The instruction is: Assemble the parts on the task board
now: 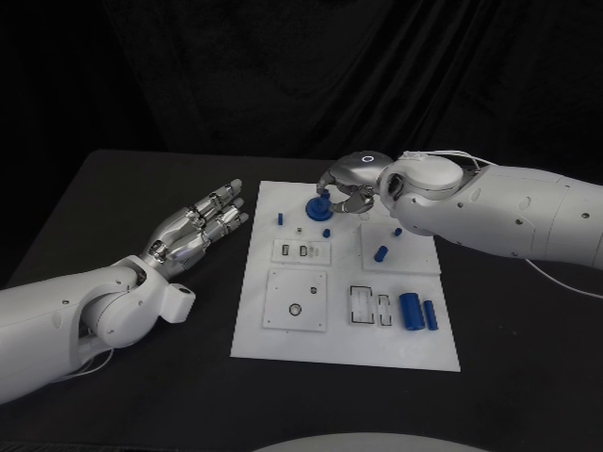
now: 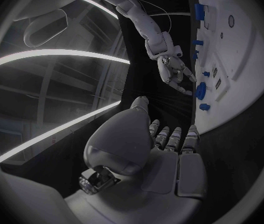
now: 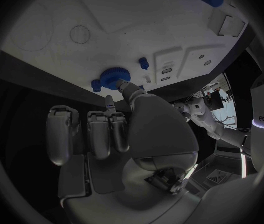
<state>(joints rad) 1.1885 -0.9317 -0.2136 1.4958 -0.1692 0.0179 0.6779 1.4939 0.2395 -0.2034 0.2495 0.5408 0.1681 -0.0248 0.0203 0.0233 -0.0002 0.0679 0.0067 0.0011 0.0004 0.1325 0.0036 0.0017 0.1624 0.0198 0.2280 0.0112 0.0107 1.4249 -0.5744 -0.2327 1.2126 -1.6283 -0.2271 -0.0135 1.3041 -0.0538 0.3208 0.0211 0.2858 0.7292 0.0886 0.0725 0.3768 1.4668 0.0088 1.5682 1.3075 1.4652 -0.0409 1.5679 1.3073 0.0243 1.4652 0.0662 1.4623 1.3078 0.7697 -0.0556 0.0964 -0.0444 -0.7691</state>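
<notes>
At the task board (image 1: 342, 348)'s far edge, right hand (image 1: 350, 186) half hides a blue gear (image 1: 319, 206) — fingertips pinching it — left hand (image 1: 200, 229) spread, empty.

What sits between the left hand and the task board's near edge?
Nothing: bare black table separates the left hand from the task board, as the head view shows.

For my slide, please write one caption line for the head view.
The right hand touches a blue gear-like part at the task board's far edge; the left hand rests open beside it.
</notes>
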